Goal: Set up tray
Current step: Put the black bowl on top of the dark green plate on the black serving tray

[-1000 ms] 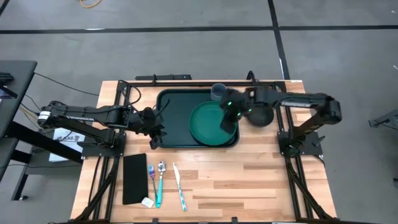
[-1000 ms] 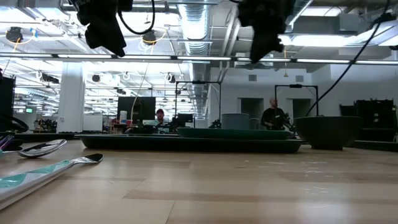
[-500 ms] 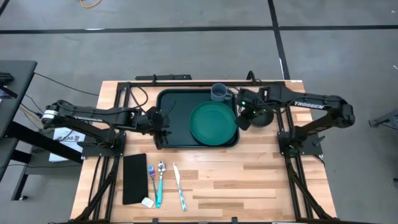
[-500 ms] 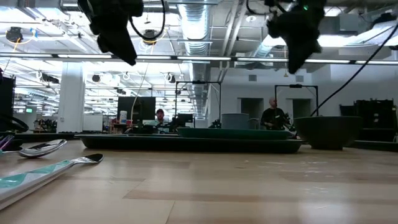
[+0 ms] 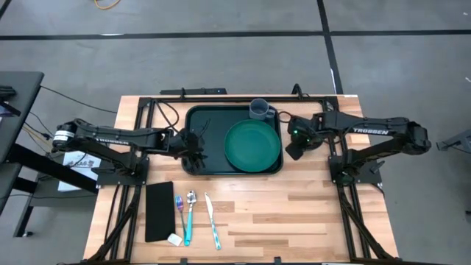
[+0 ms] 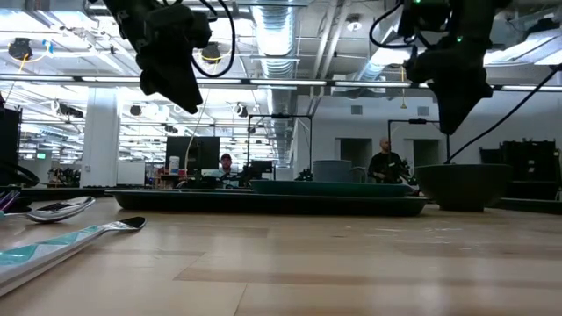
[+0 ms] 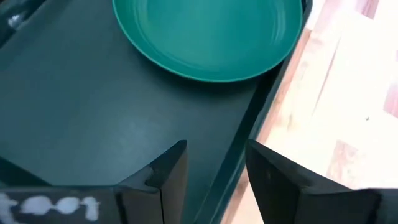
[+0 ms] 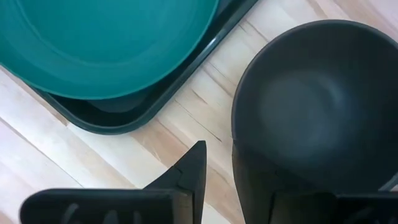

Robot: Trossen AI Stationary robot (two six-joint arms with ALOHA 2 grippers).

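Table (image 5: 294, 213): pale wood planks, centre of the high view, on a grey floor crossed by dark lines.

Tray (image 5: 210, 143): dark green, upper middle of the table, holding a round green plate (image 5: 253, 144) on its right half and a grey cup (image 5: 259, 109) at its upper right corner.

Bowl (image 5: 310, 138): dark, on bare wood just right of the tray.

Lower left of the table: a flat black rectangle (image 5: 159, 211), then a fork (image 5: 179, 203), a spoon (image 5: 190, 213) and a knife (image 5: 212, 221) (teal-handled, side by side).

Left gripper (image 5: 193, 149): above the tray's lower left part, fingers parted over the tray's rim, nothing between them.

Right gripper (image 5: 292, 149): at the bowl's left edge, fingers slightly apart, well above the bowl's rim (not touching).

Room, low view: an open hall with ceiling ducts, light strips, white columns and desks; two people (image 6: 385, 163) far behind the tray.
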